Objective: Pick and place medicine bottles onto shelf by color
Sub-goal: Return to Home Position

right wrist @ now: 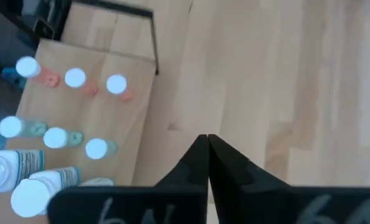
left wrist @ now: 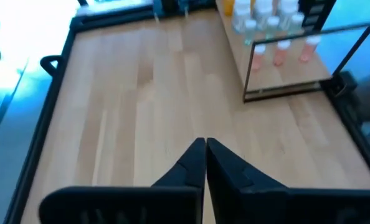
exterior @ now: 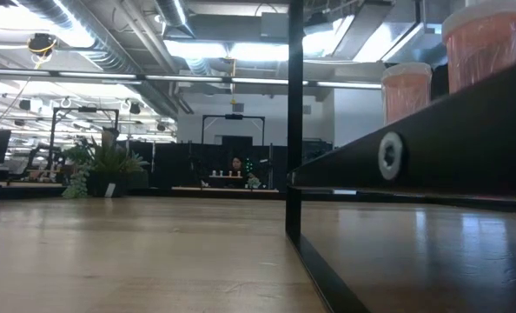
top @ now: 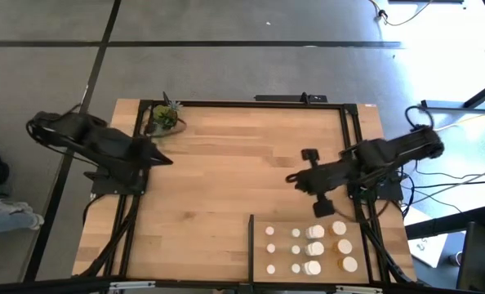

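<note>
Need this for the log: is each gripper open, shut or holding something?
Left gripper: shut, holding nothing.
Right gripper: shut, holding nothing.

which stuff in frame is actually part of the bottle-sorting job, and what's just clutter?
Job:
- medicine bottles, in rows on the shelf
- right end effector, shut, over the table beside the shelf
- left end effector, shut, at the left side

Lying about:
- small potted plant, far-left corner of the table
- cables off the right edge
- person far back in the room
</note>
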